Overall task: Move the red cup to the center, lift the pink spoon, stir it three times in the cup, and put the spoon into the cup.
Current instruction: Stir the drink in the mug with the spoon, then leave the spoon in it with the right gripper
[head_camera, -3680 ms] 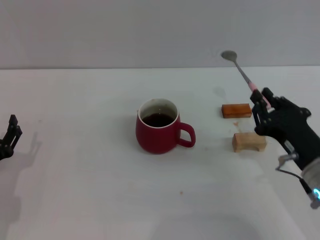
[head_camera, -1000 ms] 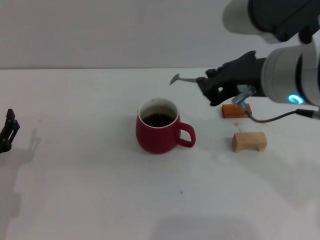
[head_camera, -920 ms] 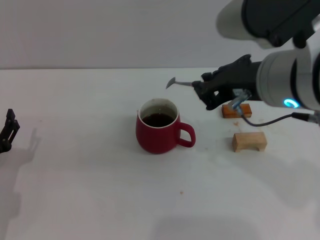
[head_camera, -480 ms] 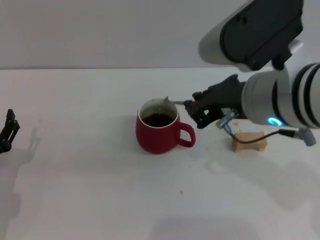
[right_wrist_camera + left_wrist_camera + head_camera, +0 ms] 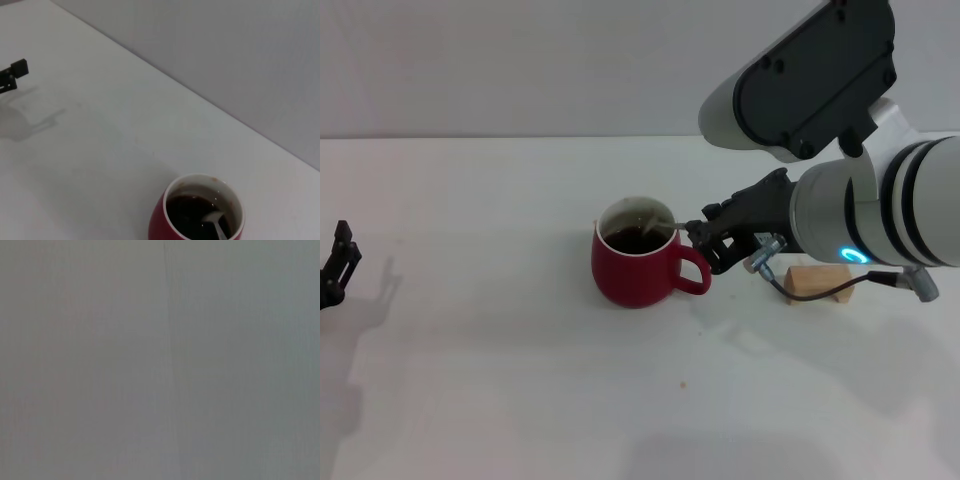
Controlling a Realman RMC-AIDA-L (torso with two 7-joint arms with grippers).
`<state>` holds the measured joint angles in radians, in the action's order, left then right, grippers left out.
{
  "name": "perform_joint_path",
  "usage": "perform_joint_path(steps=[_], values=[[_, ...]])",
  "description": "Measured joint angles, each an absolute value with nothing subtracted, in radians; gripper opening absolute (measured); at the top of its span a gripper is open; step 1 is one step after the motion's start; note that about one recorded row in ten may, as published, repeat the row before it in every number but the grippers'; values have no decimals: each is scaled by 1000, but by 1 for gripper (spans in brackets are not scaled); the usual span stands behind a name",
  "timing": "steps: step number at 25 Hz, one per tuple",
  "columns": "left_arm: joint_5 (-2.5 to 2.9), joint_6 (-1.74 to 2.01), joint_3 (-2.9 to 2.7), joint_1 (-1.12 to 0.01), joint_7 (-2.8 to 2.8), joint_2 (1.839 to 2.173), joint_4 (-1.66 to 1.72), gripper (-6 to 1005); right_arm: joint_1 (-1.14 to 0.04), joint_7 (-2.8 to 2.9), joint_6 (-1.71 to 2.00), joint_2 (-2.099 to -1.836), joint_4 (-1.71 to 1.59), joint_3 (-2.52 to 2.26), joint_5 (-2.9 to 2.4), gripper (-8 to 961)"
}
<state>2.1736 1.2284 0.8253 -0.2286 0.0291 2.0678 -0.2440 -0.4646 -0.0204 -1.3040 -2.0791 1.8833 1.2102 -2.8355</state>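
Note:
The red cup (image 5: 633,264) stands mid-table, handle towards my right arm, with dark liquid inside. My right gripper (image 5: 704,240) hangs just beside the handle and is shut on the pink spoon (image 5: 667,224). The grey stem slants over the rim, and the pink handle is hidden in the fingers. In the right wrist view the spoon (image 5: 215,221) has its bowl dipped in the liquid of the cup (image 5: 199,214). My left gripper (image 5: 339,263) stays parked at the far left table edge, and the left gripper (image 5: 12,75) also shows far off in the right wrist view.
A tan wooden block (image 5: 817,284) lies on the white table (image 5: 500,380) to the right of the cup, partly behind my right arm. The left wrist view holds only a plain grey surface.
My right gripper has come to the left with the spoon. The spoon's bowl has gone from above the cup's far rim down into the liquid. Left arm unmoved.

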Motion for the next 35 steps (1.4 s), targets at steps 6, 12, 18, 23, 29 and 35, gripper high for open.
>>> perform_joint_path(steps=[6,12,18,23,29,35], values=[[2174,1223,825,-229,29,2068,-244,859,-478,-18,-1286,-2081,1836,1188,-2820,155],[2174,1221,825,-231,29,2068,-244,859,-500,-17,-1250,-2081,1768,1173,-2773,155],[2174,1221,825,-232,29,2068,-244,859,-533,-17,-1220,-2083,1721,1168,-2769,155],[2174,1221,825,-233,29,2068,-242,859,-552,-17,-1217,-2083,1710,1172,-2769,155],[2174,1205,825,-239,29,2068,-233,859,-555,-17,-1201,-2081,1709,1193,-2769,154],[2172,1196,833,-251,29,2068,-233,859,-555,-17,-1199,-2080,1701,1197,-2768,154]])
